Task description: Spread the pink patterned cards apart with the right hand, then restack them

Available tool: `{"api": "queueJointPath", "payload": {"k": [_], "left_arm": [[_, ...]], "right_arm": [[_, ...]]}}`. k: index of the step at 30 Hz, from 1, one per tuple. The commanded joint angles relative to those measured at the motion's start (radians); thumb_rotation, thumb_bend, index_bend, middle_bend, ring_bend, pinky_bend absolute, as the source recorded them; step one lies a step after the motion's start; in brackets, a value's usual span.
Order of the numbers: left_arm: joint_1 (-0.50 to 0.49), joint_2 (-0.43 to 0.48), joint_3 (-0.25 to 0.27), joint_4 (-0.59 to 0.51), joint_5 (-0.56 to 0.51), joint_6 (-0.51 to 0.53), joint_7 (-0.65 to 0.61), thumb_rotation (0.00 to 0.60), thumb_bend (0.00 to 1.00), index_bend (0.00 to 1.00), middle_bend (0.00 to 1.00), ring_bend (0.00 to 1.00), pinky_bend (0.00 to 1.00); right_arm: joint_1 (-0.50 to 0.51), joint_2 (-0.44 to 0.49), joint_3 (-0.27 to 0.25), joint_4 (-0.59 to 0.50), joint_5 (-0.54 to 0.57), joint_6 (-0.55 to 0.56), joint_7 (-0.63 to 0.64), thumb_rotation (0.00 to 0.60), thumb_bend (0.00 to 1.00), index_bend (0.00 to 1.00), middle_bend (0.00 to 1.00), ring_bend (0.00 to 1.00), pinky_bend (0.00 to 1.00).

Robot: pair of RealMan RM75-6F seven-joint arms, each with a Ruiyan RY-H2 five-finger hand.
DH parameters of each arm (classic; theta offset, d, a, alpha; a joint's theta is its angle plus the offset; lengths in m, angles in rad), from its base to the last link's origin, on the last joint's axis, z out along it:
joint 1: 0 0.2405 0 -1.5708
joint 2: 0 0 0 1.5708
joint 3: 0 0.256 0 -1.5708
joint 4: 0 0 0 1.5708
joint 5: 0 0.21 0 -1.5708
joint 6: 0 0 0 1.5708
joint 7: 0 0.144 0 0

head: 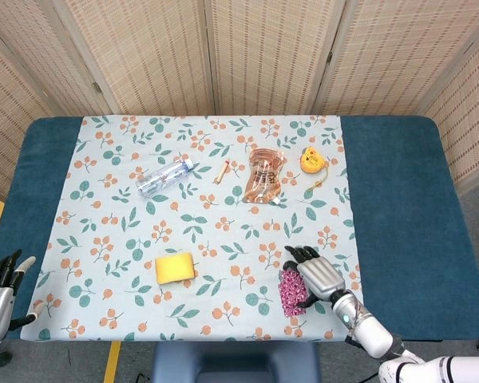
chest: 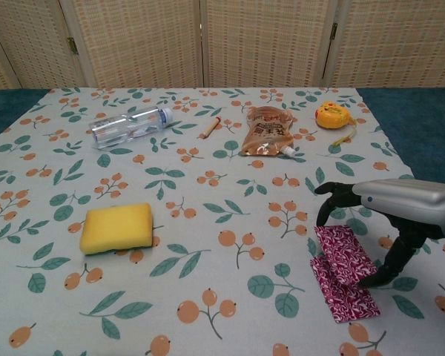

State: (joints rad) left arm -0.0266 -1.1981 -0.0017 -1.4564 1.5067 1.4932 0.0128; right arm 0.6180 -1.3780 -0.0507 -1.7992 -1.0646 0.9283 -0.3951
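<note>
Chest view shows my right hand [chest: 400,215] arched over the pink patterned cards [chest: 344,273], fingers apart, fingertips coming down on both sides of the cards; I cannot tell whether they press on them, and nothing is gripped. The cards lie directly under my palm, already slid into 2 overlapping clumps, their long axis running from the far edge of the table toward me. Taking the cards as landmark, the yellow sponge [chest: 117,227] sits well to their left, the brown pouch [chest: 265,130] and yellow tape measure [chest: 331,114] lie far beyond them, and the water bottle [chest: 129,124] is beyond and far left. My left hand [head: 0,289] hangs open off the table's left edge, much farther from the cards, so the right does the gathering.
</note>
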Motion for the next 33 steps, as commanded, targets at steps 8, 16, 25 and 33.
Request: {"api": "queueJointPath", "payload": {"k": [8, 16, 25, 33], "left_arm": [[0.006, 0.001, 0.003, 0.003, -0.002, 0.005, -0.006, 0.6, 0.27, 0.15, 0.02, 0.05, 0.0], [0.006, -0.002, 0.003, 0.013, -0.003, 0.002, -0.016, 0.6, 0.27, 0.15, 0.02, 0.05, 0.0], [0.006, -0.004, 0.006, 0.017, 0.0, 0.0, -0.021, 0.6, 0.27, 0.16, 0.02, 0.05, 0.0], [0.006, -0.004, 0.006, 0.019, -0.001, -0.001, -0.022, 0.6, 0.27, 0.16, 0.02, 0.05, 0.0]], "right_arm": [[-0.028, -0.03, -0.039, 0.018, -0.067, -0.003, 0.004, 0.557, 0.15, 0.26, 0.0, 0.0, 0.0], [-0.04, -0.042, -0.036, 0.029, -0.066, 0.006, -0.005, 0.555, 0.15, 0.26, 0.0, 0.0, 0.0], [-0.047, -0.048, -0.037, 0.03, -0.058, -0.001, -0.008, 0.553, 0.15, 0.26, 0.0, 0.0, 0.0], [-0.05, -0.05, -0.035, 0.031, -0.053, -0.006, -0.012, 0.552, 0.15, 0.26, 0.0, 0.0, 0.0]]}}
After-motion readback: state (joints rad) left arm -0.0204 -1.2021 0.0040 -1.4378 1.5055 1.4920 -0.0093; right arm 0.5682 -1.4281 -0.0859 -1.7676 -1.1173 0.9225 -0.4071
